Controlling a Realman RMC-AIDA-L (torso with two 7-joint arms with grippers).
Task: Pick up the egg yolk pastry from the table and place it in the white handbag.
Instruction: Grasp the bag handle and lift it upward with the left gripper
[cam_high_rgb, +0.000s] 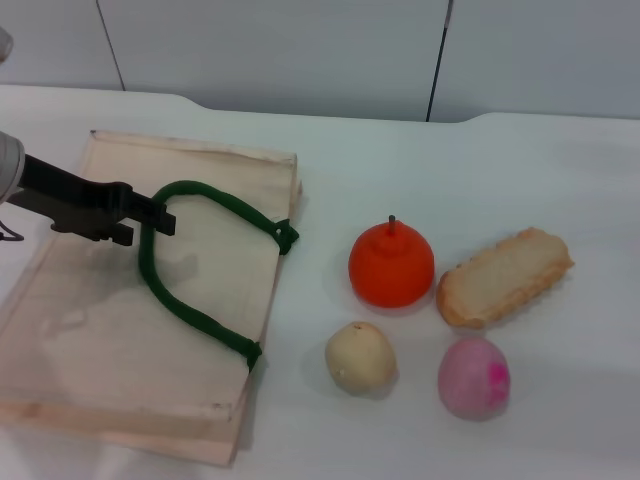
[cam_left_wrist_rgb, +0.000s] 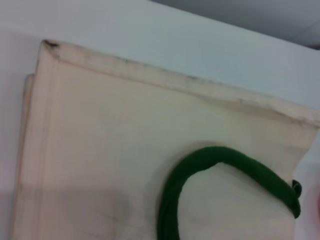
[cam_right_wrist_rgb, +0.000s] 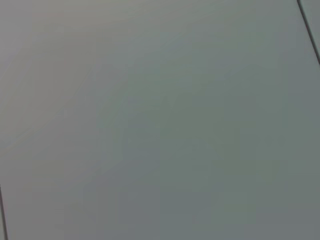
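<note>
The egg yolk pastry (cam_high_rgb: 360, 357), a small pale beige ball, sits on the white table just right of the white handbag's near corner. The white handbag (cam_high_rgb: 90, 340) lies flat at the left, its dark green rope handle (cam_high_rgb: 190, 310) looped on top. In the left wrist view the handbag (cam_left_wrist_rgb: 100, 150) and its handle (cam_left_wrist_rgb: 220, 160) fill the picture. My left gripper (cam_high_rgb: 152, 230) hovers over the handbag at the top of the handle loop, open, its black fingers either side of the rope with nothing gripped. My right gripper is out of view; the right wrist view holds only a grey panel.
An orange fruit (cam_high_rgb: 391, 264) stands just behind the pastry. A long toasted bread slice (cam_high_rgb: 503, 277) lies to its right, and a pink egg-shaped ball (cam_high_rgb: 473, 377) sits right of the pastry. White table (cam_high_rgb: 400, 160) stretches behind them.
</note>
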